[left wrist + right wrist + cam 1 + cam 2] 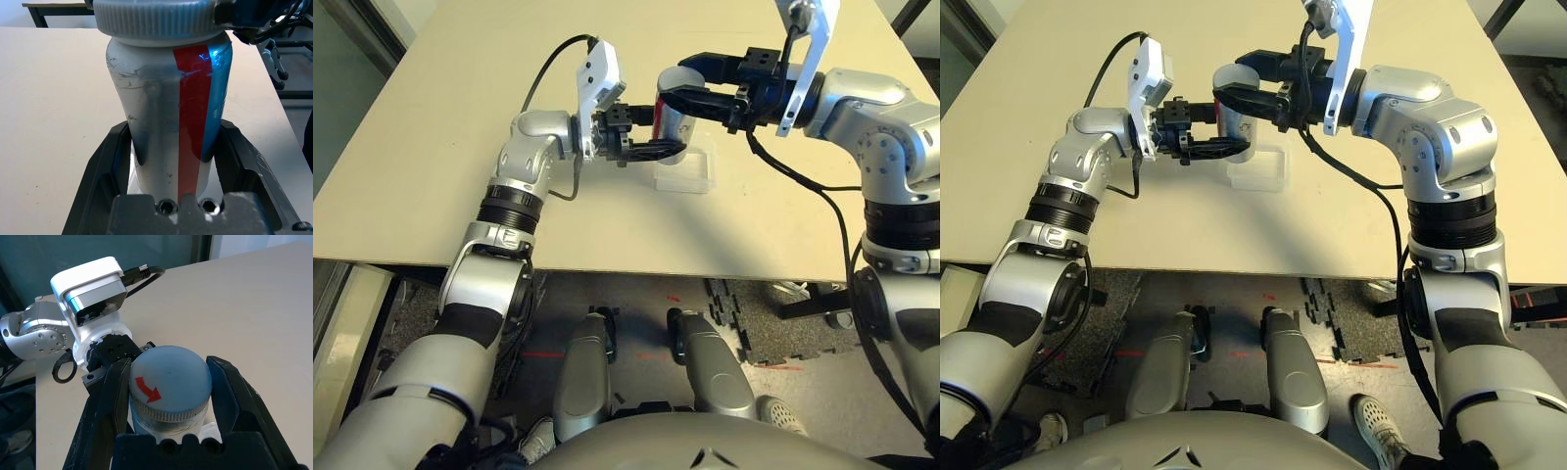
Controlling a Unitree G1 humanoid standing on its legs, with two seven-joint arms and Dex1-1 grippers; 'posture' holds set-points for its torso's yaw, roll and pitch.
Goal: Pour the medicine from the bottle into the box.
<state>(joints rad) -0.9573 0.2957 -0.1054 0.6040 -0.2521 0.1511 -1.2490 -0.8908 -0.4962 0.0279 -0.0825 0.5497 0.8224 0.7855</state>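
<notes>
Above the far middle of the table [431, 147], the right gripper [168, 396] sits with its two black fingers pressed against opposite sides of the round grey cap [168, 379], whose top carries a red arrow. Just below it, the left gripper [168, 161] clamps the lower body of the bottle [166, 112], one finger on each side, with the red stripe facing its wrist camera. The bottle stands upright, held between the two grippers, and its base appears to be at or just above the box [685, 174], the clear tray lying on the table directly beneath; whether the base touches the tray cannot be told. By the look of it, the step in hand is unscrewing: the cap is still seated on the neck, so nothing can be poured yet. The next move probably calls for the right gripper to twist the cap the way the arrow points while the left holds the body from turning, then lift the cap clear. Only after that should the left arm tip the open bottle over the box.
</notes>
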